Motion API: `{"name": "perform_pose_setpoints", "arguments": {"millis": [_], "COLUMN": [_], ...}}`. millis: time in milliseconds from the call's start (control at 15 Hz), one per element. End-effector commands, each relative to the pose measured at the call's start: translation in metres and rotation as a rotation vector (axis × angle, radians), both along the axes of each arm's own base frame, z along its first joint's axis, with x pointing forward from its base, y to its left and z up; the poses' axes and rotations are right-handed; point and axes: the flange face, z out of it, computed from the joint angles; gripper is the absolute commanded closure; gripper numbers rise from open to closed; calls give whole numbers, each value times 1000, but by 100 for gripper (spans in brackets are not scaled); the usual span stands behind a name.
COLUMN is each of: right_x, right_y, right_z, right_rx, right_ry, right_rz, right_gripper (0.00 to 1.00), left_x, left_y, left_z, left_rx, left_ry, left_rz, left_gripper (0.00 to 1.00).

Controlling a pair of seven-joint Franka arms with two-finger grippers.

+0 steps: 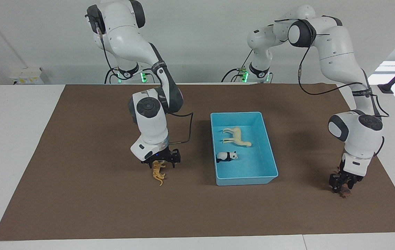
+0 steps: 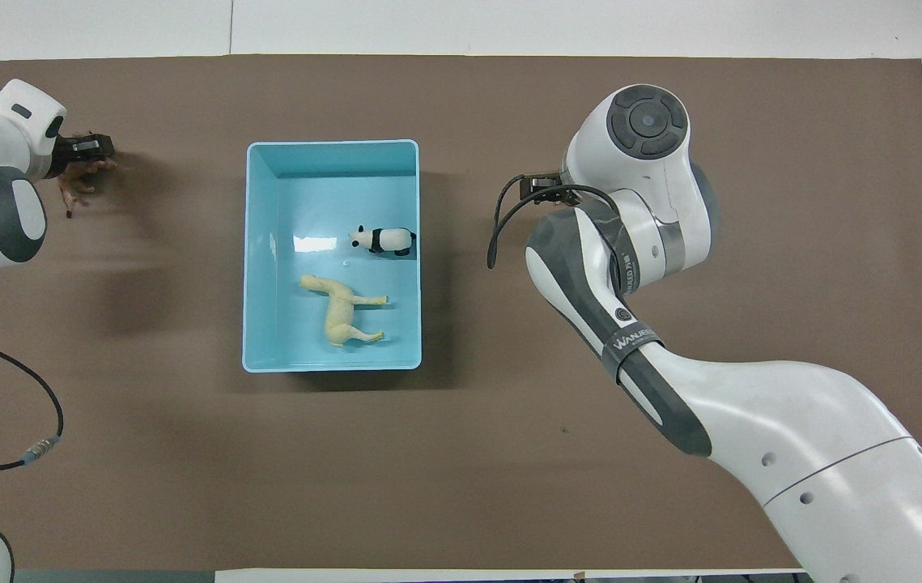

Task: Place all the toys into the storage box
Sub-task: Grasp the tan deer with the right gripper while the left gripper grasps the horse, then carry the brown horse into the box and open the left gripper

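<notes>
The light blue storage box (image 1: 246, 180) stands mid-table and also shows in the overhead view (image 2: 331, 144). In it lie the cream-white horse (image 1: 237, 137) (image 2: 343, 312) and the panda (image 1: 226, 156) (image 2: 384, 239). The orange tiger (image 1: 158, 172) lies on the mat beside the box, toward the right arm's end. My right gripper (image 1: 161, 162) hangs open over the tiger, whose back is still below the fingers. In the overhead view my right arm hides the tiger. My left gripper (image 1: 342, 183) (image 2: 84, 148) is down at the brown lion (image 1: 345, 191) (image 2: 74, 182) at the left arm's end.
A brown mat (image 1: 96, 194) covers the white table (image 1: 6, 139). A cable (image 2: 501, 219) loops from the right wrist between the box and the tiger. The lion lies close to the mat's edge at the left arm's end.
</notes>
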Motion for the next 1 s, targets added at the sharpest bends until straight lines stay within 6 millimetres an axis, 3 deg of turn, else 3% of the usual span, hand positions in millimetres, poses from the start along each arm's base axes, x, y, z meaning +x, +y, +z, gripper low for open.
{"name": "perform_pose_setpoints", "arguments": {"millis": [0, 267, 400, 533, 600, 733, 800, 933], "right_x": [-6, -5, -6, -9, -10, -12, -12, -12], "right_y": [-25, -28, -27, -30, -32, -32, -32, -24], "right_z": [-7, -22, -23, -28, -31, -32, -33, -40], "right_rx": [-3, 0, 4, 5, 6, 6, 6, 8], "right_ry": [-8, -12, -8, -9, -13, -12, -12, -21], "right_rz": [7, 0, -2, -5, -5, -7, -7, 6], "right_gripper": [0, 0, 0, 0, 0, 0, 0, 0], "left_x": [6, 21, 13, -5, -18, -47, -59, -86], "left_y": [2, -13, -33, -85, -115, -177, -201, -269], "left_z": [1, 37, 63, 137, 157, 171, 169, 147], "left_rx": [-17, -31, -51, -80, -103, -146, -150, -149], "left_ry": [16, 111, 212, 240, 261, 334, 356, 366], "left_rz": [46, 91, 157, 245, 276, 318, 357, 392], "left_gripper": [100, 100, 100, 100, 100, 100, 100, 100]}}
